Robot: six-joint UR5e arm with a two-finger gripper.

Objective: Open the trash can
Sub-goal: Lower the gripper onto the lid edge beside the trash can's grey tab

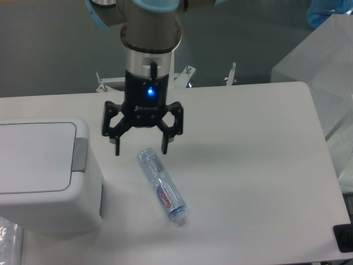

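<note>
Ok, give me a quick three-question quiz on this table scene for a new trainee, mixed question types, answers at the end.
1. True or false: the trash can lid is shut.
2. The gripper fingers are: A) shut on the water bottle; B) open and holding nothing; C) pressing the grey push tab.
3. Which side of the table in the picture holds the trash can?

Key:
1. True.
2. B.
3. The left side.
</note>
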